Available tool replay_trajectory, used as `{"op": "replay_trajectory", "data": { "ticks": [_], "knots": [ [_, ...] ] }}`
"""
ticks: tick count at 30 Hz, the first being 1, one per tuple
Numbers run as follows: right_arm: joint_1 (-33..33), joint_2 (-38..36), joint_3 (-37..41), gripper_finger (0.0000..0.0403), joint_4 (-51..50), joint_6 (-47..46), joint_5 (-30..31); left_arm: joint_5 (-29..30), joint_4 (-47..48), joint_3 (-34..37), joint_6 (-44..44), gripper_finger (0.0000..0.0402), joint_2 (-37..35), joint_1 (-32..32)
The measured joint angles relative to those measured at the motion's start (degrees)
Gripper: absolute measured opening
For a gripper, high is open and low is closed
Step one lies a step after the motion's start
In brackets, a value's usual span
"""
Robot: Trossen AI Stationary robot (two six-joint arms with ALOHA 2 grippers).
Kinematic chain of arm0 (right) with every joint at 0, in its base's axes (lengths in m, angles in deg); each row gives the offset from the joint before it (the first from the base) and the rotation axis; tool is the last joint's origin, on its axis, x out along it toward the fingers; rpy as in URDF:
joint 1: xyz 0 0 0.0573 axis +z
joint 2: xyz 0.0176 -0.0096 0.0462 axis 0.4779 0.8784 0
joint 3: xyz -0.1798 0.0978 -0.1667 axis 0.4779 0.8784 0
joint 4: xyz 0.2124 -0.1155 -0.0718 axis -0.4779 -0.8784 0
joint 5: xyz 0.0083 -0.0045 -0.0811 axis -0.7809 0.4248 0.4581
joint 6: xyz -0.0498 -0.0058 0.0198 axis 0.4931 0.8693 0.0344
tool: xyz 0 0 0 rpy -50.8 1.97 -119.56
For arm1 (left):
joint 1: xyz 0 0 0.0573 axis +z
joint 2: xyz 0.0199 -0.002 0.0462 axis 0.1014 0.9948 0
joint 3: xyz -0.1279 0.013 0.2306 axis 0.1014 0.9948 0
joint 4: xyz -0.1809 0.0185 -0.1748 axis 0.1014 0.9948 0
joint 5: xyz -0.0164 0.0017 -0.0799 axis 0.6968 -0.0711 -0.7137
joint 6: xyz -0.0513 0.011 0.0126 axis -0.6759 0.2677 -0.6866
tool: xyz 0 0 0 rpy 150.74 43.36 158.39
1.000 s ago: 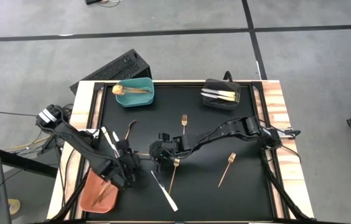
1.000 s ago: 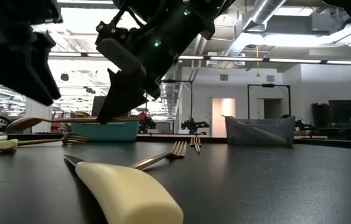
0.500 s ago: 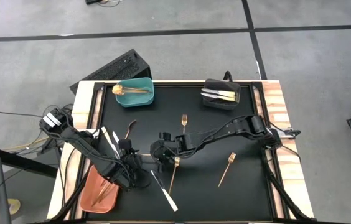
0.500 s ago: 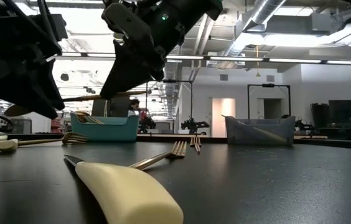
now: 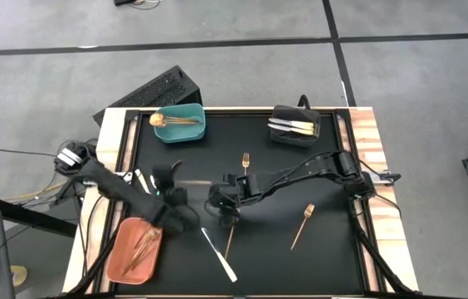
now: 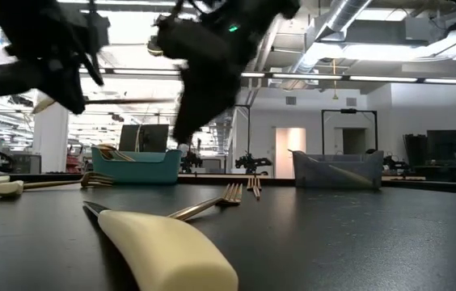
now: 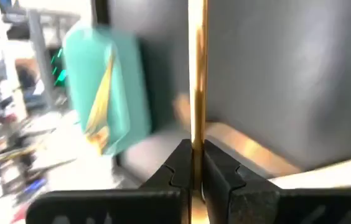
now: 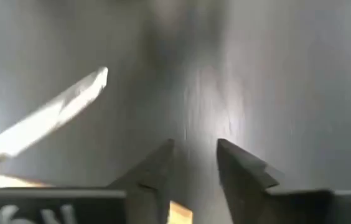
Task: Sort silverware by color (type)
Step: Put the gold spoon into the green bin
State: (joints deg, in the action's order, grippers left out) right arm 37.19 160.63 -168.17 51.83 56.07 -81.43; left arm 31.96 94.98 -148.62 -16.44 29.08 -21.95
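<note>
My left gripper point(image 7: 194, 158) is shut on a slim gold piece of silverware point(image 7: 197, 68), held above the mat left of centre point(image 5: 197, 182); whether it is a fork, knife or spoon I cannot tell. My right gripper point(image 8: 194, 158) stands open just beyond the piece's free end point(image 5: 220, 202), with nothing between its fingers. On the black mat lie a gold fork point(image 5: 246, 164), a copper fork point(image 5: 303, 224), another fork point(image 5: 231, 237) and a white-handled knife point(image 5: 218, 254). A dark spoon point(image 5: 174, 172) lies beside my left arm. My left gripper pinches the piece's thin gold shaft point(image 7: 195, 140) between its two fingertips point(image 7: 216, 165). The fingers lie across the shaft. The piece is lifted clear of the mat, about level, its free length reaching toward the table's right point(image 5: 205, 182).
A teal bin point(image 5: 192, 133) with gold pieces stands at the far left, and a black bin point(image 5: 280, 137) with silver-white pieces at the far right. An orange bin point(image 5: 122, 253) with copper pieces sits at the near left corner. A white-handled piece point(image 5: 143, 180) lies near my left arm.
My right gripper raised the gold piece off the mat. My left gripper rose, swung toward the far edge, turned, and shut on the piece's shaft. The piece now hangs from my left gripper, and my right gripper stands apart from it, slightly lower.
</note>
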Motion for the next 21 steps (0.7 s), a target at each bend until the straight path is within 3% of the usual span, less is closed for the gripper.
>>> {"op": "replay_trajectory", "data": {
  "ticks": [5, 9, 14, 21],
  "knots": [
    [-0.84, -3.92, -0.12, 0.0213, -6.06, -0.28, 2.75, -0.37, 1.63, -0.44, 15.49, 0.0002, -0.37, 12.45],
    [-0.11, -5.43, 3.17, 0.0236, -4.36, -0.37, 6.34, 3.27, -0.22, -0.26, 26.58, 0.0001, -0.36, 23.44],
    [0.78, -9.98, 14.48, 0.0239, 3.54, -3.33, 8.62, 9.89, -2.54, -0.26, 38.87, 0.0001, -0.39, 36.49],
    [0.64, -18.05, 33.38, 0.0239, 16.06, -11.14, 8.61, 9.49, -14.82, -0.26, 57.98, 0.0001, -0.37, 51.12]
  ]
}}
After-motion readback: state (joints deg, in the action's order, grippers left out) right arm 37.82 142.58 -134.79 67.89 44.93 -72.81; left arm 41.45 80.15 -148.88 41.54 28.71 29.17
